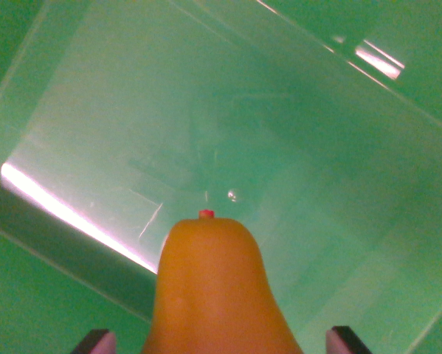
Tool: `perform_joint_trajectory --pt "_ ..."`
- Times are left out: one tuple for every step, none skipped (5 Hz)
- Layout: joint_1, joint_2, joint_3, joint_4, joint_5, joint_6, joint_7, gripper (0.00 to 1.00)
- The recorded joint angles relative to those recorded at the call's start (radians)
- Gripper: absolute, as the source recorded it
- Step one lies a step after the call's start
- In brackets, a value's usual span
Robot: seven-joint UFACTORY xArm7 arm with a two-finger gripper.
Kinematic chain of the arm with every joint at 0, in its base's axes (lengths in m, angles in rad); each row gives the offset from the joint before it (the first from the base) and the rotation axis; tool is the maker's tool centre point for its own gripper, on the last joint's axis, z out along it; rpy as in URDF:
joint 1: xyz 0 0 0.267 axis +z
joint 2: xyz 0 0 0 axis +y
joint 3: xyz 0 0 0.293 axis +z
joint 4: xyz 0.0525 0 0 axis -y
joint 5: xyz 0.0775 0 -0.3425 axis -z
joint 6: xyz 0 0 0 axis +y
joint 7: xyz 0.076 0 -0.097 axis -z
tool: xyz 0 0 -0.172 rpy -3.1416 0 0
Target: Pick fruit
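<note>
An orange pear-shaped fruit point(213, 287) with a small red stem tip fills the bottom middle of the wrist view. My gripper point(221, 343) is shut on it: one dark fingertip point(94, 342) shows at the lower left and the other at the lower right, each beside the fruit's wide base. The fruit hangs over a clear plastic bin point(228, 133) that spans most of the view. The contact between pads and fruit lies below the frame edge.
The bin's scratched transparent floor shows the green surface point(29, 295) beneath. Its near wall runs diagonally at the left with a bright glare strip point(66, 214). The far wall crosses the top right.
</note>
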Motion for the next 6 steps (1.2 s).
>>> perform_joint_trajectory --pt "0.0005 -0.018 0.001 0.028 0.0014 0.047 -0.003 1.0" --pt "0.0005 -0.018 0.001 0.028 0.0014 0.047 -0.003 1.0" --pt "0.001 -0.035 0.001 0.054 0.0027 0.089 -0.006 1.0" --pt "0.001 -0.035 0.001 0.054 0.0027 0.089 -0.006 1.0" --pt "0.0015 -0.053 0.002 0.082 0.004 0.136 -0.009 1.0" --pt "0.0015 -0.053 0.002 0.082 0.004 0.136 -0.009 1.0"
